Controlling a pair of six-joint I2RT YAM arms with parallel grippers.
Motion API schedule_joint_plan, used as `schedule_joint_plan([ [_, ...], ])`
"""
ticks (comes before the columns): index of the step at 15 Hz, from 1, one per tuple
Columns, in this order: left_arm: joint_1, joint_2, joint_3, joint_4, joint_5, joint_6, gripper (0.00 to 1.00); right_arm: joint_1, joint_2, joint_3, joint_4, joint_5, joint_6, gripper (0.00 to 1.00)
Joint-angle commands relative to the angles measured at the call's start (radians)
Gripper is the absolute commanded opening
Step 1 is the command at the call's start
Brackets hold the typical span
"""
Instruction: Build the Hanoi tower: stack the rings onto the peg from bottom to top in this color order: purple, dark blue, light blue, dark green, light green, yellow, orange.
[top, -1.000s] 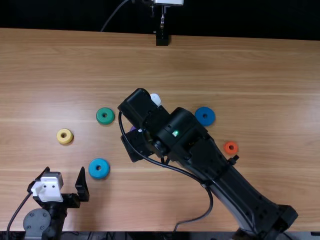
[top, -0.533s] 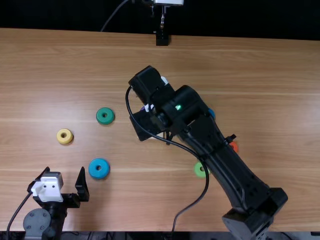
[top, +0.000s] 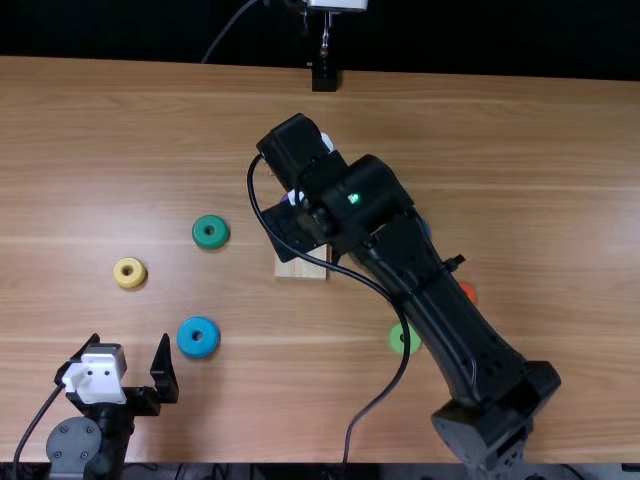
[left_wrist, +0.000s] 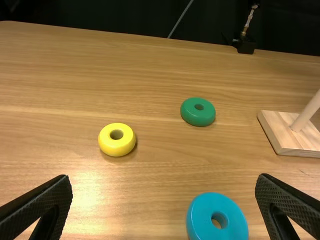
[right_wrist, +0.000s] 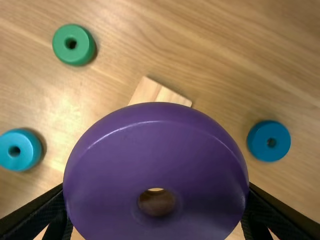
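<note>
Over the wooden base (top: 300, 268), my right gripper (top: 288, 236) hangs in the top view. In the right wrist view, the right gripper (right_wrist: 156, 200) is shut on the large purple ring (right_wrist: 156, 150), which covers most of the base (right_wrist: 159, 93). The left wrist view has the base (left_wrist: 290, 142) with its peg (left_wrist: 306, 114) bare. Near the table's front left, my left gripper (top: 130, 348) stands open and holds nothing; in its wrist view, the left gripper (left_wrist: 164, 182) has the light blue ring (left_wrist: 200, 220) beyond its fingers.
Loose rings lie flat: dark green (top: 200, 232), yellow (top: 120, 272) and light blue (top: 186, 341) at left, light green (top: 397, 345) and partly hidden orange (top: 470, 290) at right. The dark blue ring (right_wrist: 257, 142) lies right of the base, partly under the right arm.
My right arm has moved farther from the table's near edge and slightly right, carrying the purple ring. The base's near part and the light green ring have come into view. The left arm has stayed still.
</note>
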Motion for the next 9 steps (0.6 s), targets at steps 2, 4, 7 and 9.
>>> schedule_joint_plan([
  [2, 0.005, -0.017, -0.103, -0.079, -0.004, 0.005, 1.00, -0.023, 0.039, 0.044, 0.001, 0.016, -0.016, 0.19],
  [4, 0.005, -0.017, -0.103, -0.079, -0.004, 0.005, 1.00, -0.023, 0.043, 0.044, 0.003, 0.018, -0.016, 0.19],
  [7, 0.005, -0.017, -0.103, -0.079, -0.004, 0.005, 1.00, -0.023, 0.069, 0.055, 0.008, 0.018, -0.016, 0.19],
  [9, 0.005, -0.017, -0.103, -0.079, -0.004, 0.005, 1.00, -0.023, 0.080, 0.073, 0.008, 0.018, -0.016, 0.19],
])
